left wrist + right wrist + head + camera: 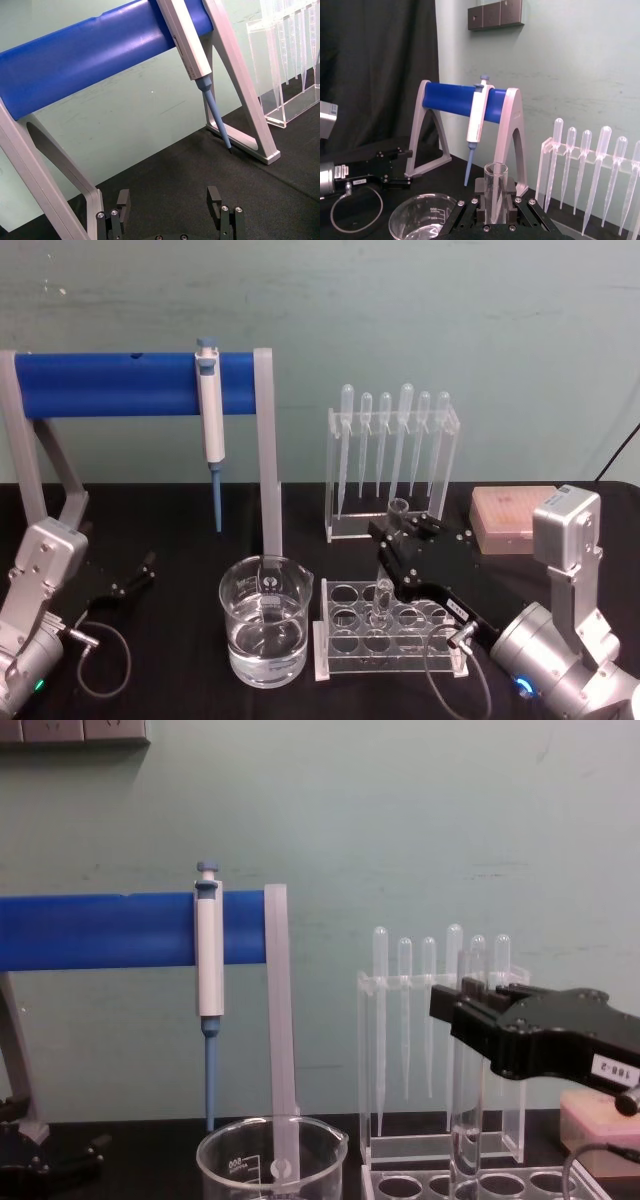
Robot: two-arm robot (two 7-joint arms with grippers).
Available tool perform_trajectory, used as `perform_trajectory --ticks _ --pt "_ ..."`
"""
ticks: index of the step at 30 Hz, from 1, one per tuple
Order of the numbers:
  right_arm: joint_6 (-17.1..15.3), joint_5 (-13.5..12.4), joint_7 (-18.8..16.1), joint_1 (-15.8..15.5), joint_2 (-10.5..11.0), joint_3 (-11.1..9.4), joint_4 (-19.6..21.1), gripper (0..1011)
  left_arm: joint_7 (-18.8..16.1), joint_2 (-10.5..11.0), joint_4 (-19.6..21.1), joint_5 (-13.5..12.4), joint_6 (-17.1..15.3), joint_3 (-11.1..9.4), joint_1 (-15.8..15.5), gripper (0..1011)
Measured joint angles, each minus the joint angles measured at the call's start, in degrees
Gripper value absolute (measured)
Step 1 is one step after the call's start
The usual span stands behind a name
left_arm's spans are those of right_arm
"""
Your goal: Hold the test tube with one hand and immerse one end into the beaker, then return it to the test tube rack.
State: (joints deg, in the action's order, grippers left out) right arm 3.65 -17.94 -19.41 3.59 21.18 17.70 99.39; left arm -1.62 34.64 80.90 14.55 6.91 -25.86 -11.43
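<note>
Right now your right gripper (pixel 400 532) is pinching the test tube (pixel 385 585) near its upper end, holding it upright with its rounded bottom at the clear tube rack (pixel 340 668), right of centre on the black worktop (pixel 170 660). Whether the tip is in its hole in the rack cannot be told. You hold it high up probably so that the lower length stays free to go into the rack. In the right wrist view, the tube's open rim stands above the gripper's black fingers (pixel 507 205), which press against the glass on both sides.

Just left of the rack stands the beaker (pixel 264 620), partly filled with clear liquid, its pouring lip towards the right. White graduation marks are printed on it, too small to read for certain. Judging by the layout, the tube now has to be lowered fully into the rack and let go.

A white label on the right gripper reads "188-2" in the chest view.

Your left gripper (pixel 170 205) rests near the worktop's left edge, spread apart and holding nothing, well clear of the work. Behind it, a blue-and-white pipettor (pixel 211 430) hangs from a blue bar stand (pixel 110 383). Bulb-topped pipettes (pixel 395 440) hang in a clear holder behind the rack.
</note>
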Motion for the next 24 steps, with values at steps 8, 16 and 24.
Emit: perform_trajectory --ticks 8,16,24 --pt "1.61 0.77 -0.39 -0.37 -0.89 0.22 -2.59 225 0.0 0.0 0.0 0.0 0.0 0.0 0.0 1000" --pt "3.21 1.46 -0.65 -0.67 -1.93 0.4 -5.45 225 0.0 0.0 0.0 0.0 0.0 0.0 0.0 1000" --pt "3.45 1.66 -0.77 -0.8 -2.59 0.09 -6.42 321 0.0 0.0 0.0 0.0 0.0 0.0 0.0 1000"
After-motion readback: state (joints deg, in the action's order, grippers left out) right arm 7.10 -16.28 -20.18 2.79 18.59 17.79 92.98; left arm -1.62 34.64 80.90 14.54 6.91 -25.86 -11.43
